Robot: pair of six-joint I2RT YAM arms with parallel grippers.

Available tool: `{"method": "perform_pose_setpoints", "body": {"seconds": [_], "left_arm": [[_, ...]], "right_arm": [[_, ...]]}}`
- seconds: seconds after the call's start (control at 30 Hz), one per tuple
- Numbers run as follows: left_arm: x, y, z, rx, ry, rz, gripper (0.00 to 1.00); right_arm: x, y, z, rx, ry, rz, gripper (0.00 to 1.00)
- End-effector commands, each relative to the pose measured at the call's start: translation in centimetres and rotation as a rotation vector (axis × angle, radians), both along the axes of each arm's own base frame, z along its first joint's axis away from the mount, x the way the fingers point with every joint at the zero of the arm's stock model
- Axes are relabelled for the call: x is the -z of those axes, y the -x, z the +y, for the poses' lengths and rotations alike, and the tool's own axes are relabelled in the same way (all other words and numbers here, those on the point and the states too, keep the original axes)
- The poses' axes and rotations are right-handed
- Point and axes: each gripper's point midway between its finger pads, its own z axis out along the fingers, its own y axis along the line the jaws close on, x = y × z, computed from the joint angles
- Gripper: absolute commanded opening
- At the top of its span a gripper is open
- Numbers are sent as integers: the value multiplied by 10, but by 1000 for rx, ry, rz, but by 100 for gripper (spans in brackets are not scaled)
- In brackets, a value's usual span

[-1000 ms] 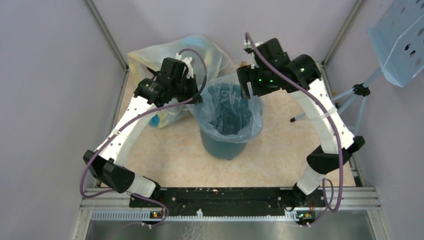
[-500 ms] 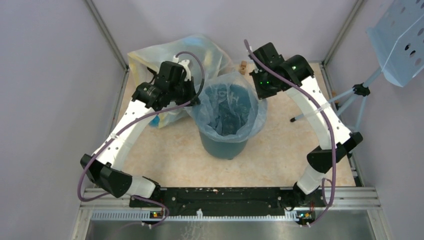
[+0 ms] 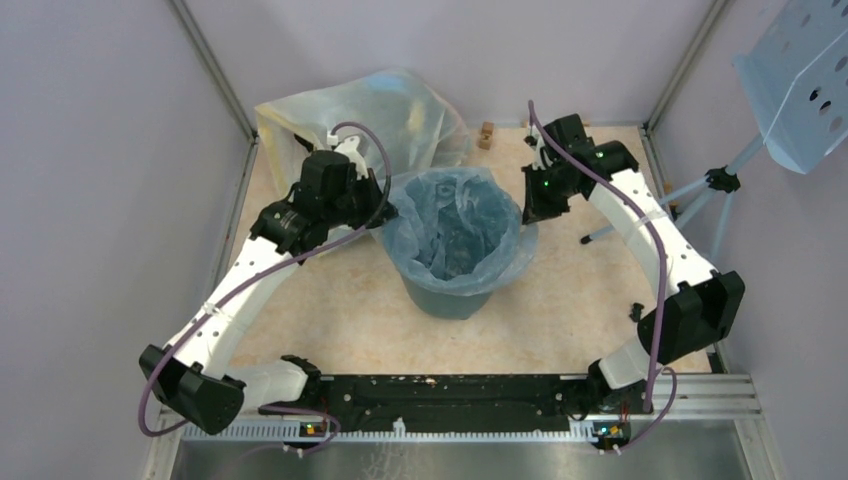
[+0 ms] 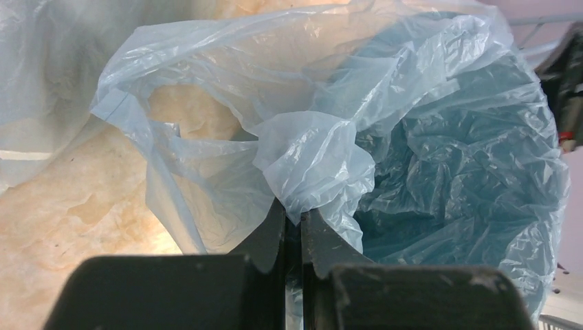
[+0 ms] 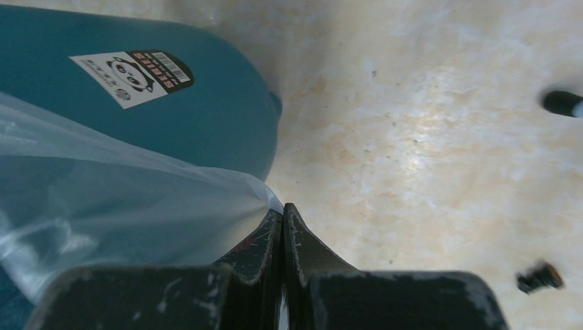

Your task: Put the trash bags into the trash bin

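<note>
The dark teal trash bin (image 3: 447,296) stands mid-table, lined with the pale-blue trash bag (image 3: 455,222), whose rim spreads wide over the bin's mouth. My left gripper (image 3: 385,212) sits at the bag's left rim. In the left wrist view this gripper (image 4: 293,210) is shut on a bunched fold of the bag (image 4: 313,155). My right gripper (image 3: 527,213) is at the right rim. In the right wrist view it (image 5: 282,210) is shut on the bag's edge (image 5: 137,206), which runs taut to the tips beside the bin's wall (image 5: 199,117).
A large yellowish translucent bag (image 3: 375,105) lies behind the bin on the left. A small wooden block (image 3: 486,133) sits at the back. A tripod (image 3: 700,186) stands at the right wall, its foot (image 5: 562,103) on the floor near my right gripper.
The right gripper has moved down and outward at the bin's side. The right gripper has closed on the bag's right rim. The bag's mouth is stretched wider and lower over the bin.
</note>
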Motion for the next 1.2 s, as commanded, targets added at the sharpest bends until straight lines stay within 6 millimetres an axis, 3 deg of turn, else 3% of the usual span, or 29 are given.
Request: {"method": "perform_pose_setpoints", "body": {"seconds": [0.0,0.17,0.3,0.47,0.63,0.83,1.0,1.07,1.17], "left_arm": [[-8,-2,-6,-26,97,-41,0],[9,4,-1,-104,143,36,0],[18,10,-3,-212,262,140,0],[16,10,5,-352,335,211,0],[1,4,4,-425,431,222,0],[-17,1,-12,-350,433,190,40],[-33,7,-18,-261,418,139,69],[-42,12,-16,-229,409,99,77],[-50,16,-3,-245,392,36,80]], "right_arm": [[6,0,19,-19,-153,-23,0],[30,1,23,-3,-181,-10,0],[33,-11,7,71,-133,-67,0],[-13,-29,-14,178,-180,-216,30],[-57,-23,-22,219,-232,-328,46],[-78,-1,-21,234,-287,-335,66],[-60,17,-35,273,-222,-279,70],[-56,22,-41,289,-204,-284,69],[-57,26,-49,321,-184,-298,68]]}}
